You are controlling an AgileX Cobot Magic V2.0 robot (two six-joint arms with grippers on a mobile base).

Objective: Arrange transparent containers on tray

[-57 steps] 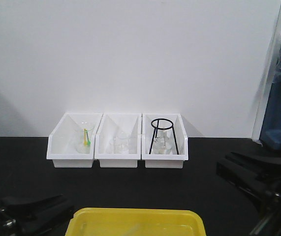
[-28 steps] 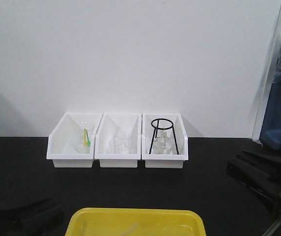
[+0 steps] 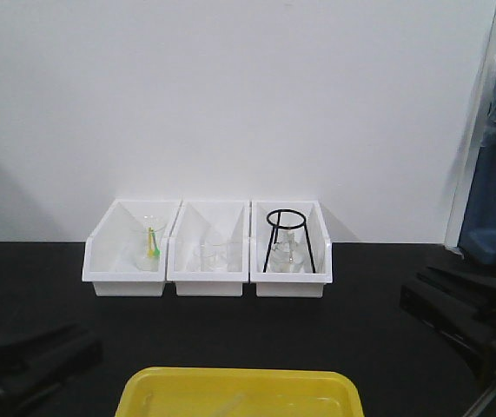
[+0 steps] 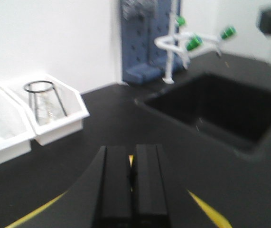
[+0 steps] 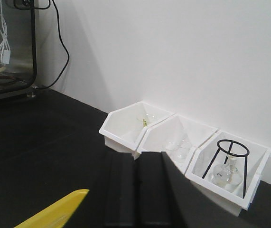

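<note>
The yellow tray (image 3: 239, 387) lies at the front centre of the black bench. A faint clear test tube (image 3: 233, 403) rests inside it, and its outline is hard to make out. My left gripper (image 3: 87, 349) hovers left of the tray. In the left wrist view the left gripper (image 4: 132, 159) is shut and empty, with the tray's rim (image 4: 206, 209) showing below it. My right gripper (image 3: 414, 294) hangs to the tray's right. The right wrist view shows this gripper (image 5: 136, 161) shut on nothing, and a tray corner (image 5: 54, 211) lies to its lower left.
Three white bins (image 3: 207, 250) stand in a row against the back wall. They hold short glassware, a green-tipped item (image 3: 152, 246) and a black wire stand (image 3: 287, 239) over a flask. A black sink (image 4: 220, 111) with a tap (image 4: 173, 45) shows in the left wrist view.
My left gripper has risen a little. My right gripper has pulled back a little to the right and now holds still.
</note>
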